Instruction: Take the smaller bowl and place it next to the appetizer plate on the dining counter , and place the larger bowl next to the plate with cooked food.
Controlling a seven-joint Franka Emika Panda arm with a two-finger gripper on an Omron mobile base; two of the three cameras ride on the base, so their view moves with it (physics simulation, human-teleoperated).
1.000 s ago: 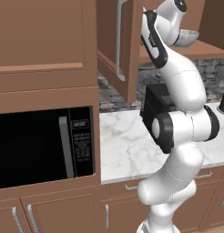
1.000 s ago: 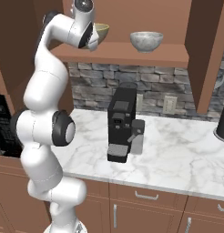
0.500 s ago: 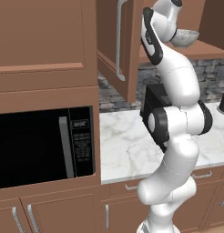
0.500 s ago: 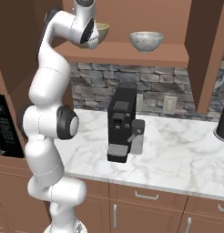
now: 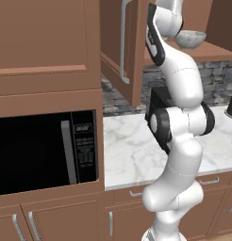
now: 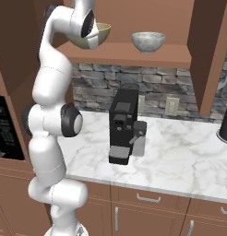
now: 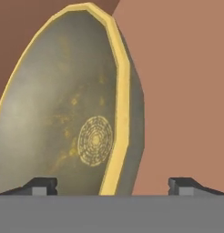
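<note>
the arm has stretched taller, its pincer (image 7: 112,184) closing in on the larger bowl (image 6: 102,34).

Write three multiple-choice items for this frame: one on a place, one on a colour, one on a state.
1. Where does the smaller bowl sit?
A. on the wooden shelf
B. on the marble counter
C. inside the microwave

2. What colour is the larger bowl's rim?
A. red
B. yellow
C. white

3. How does the gripper stand?
A. shut on the rim
B. shut and empty
C. open, one tip each side of the rim

Key: 1 A, the right base view shows it up there; 2 B, the hand view shows a yellow edge; 3 C, tips stand far apart.
</note>
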